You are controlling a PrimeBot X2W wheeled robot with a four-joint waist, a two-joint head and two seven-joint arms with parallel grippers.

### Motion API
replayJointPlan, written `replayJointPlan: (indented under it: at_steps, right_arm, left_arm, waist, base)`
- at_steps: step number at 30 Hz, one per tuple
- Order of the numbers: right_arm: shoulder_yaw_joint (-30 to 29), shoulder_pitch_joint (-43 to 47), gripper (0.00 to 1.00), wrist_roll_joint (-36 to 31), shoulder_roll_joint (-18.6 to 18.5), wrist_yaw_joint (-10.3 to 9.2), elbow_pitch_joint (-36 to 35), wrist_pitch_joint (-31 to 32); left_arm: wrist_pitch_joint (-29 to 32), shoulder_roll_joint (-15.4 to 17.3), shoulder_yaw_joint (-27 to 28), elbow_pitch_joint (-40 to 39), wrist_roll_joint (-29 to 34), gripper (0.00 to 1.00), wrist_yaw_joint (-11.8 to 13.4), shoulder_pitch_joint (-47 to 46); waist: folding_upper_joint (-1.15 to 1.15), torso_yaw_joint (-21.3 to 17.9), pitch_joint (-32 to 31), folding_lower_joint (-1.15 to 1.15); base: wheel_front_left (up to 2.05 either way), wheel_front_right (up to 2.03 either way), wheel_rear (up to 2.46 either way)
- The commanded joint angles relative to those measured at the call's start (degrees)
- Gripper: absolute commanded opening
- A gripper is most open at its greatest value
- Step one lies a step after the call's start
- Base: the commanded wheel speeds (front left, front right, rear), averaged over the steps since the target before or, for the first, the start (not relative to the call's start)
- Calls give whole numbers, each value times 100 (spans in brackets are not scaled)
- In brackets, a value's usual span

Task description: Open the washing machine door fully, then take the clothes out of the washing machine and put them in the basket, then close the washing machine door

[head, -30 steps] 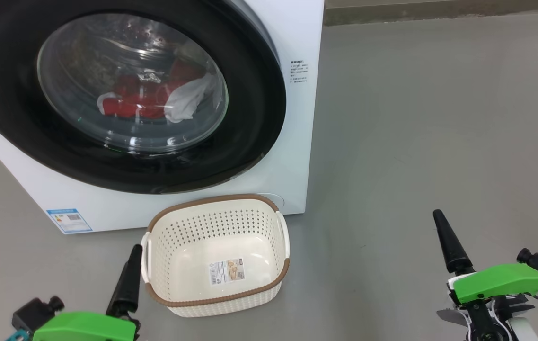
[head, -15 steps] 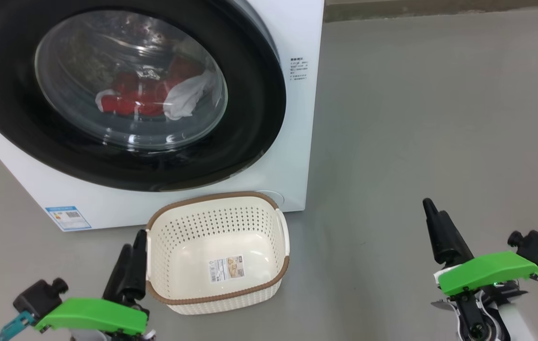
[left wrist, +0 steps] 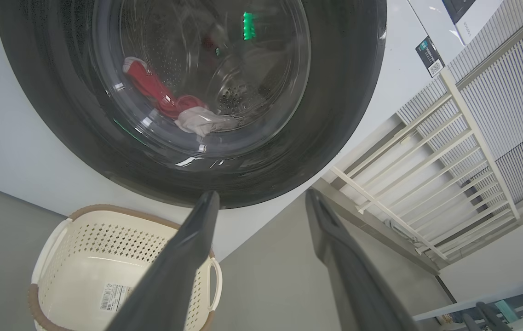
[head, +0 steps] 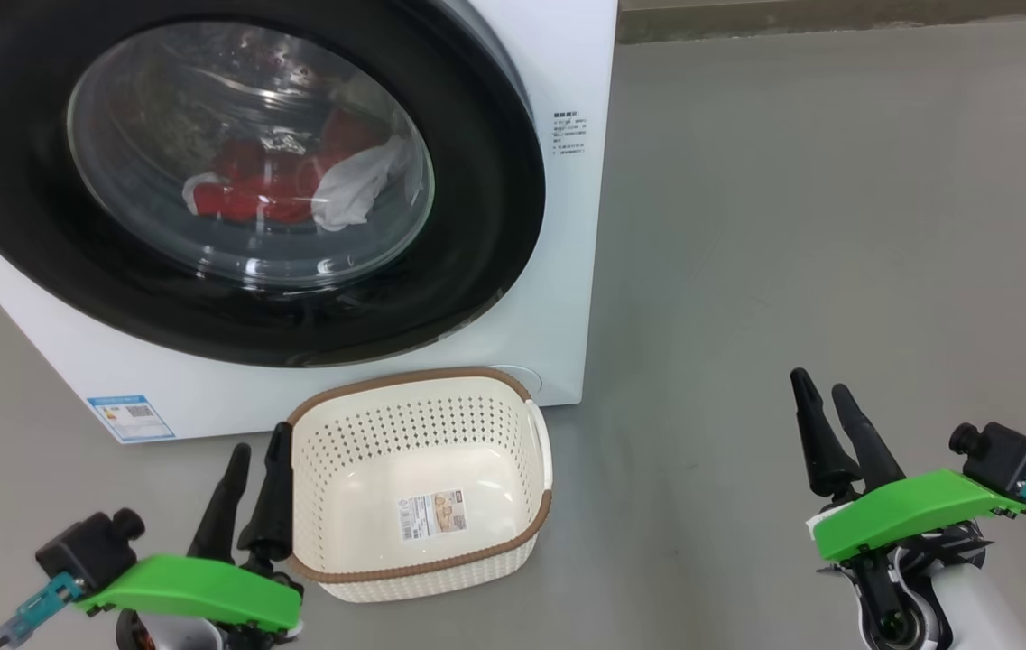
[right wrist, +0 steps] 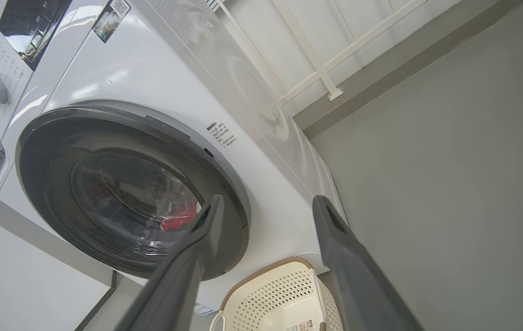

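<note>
Grey floor (head: 792,226): basket (head: 404,424) beside spread left fingers (head: 271,501), well apart from spread right fingers (head: 815,433).

I see my left gripper (left wrist: 262,195) with its fingers spread wide, tips just below the shut door (left wrist: 344,92). Behind the door's glass lie red and white clothes (left wrist: 164,99). The basket (left wrist: 105,210) stands on the floor (left wrist: 261,285) below the door, sticker inside.

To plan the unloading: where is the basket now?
In the head view the basket stands on the floor, lower centre, before the washing machine, beside the left claw.
</note>
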Motion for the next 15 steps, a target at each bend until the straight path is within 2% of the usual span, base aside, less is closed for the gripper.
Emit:
replayJointPlan:
  at_steps: [1,15]
  right_arm:
    - [122,-347,100,-160,-58,34,-127,-78]
    - [307,-505,100,-1084,-74,39,-64,-314]
  left_arm:
    - [-70,62,93,-183,158,100,-25,-331]
    - [-307,75,62,-220,1132,100,-30,-434]
  waist:
    - [0,3,-7,-1]
    - [0,13,-58,-1]
  base:
    - [0,0,0]
    - [0,0,0]
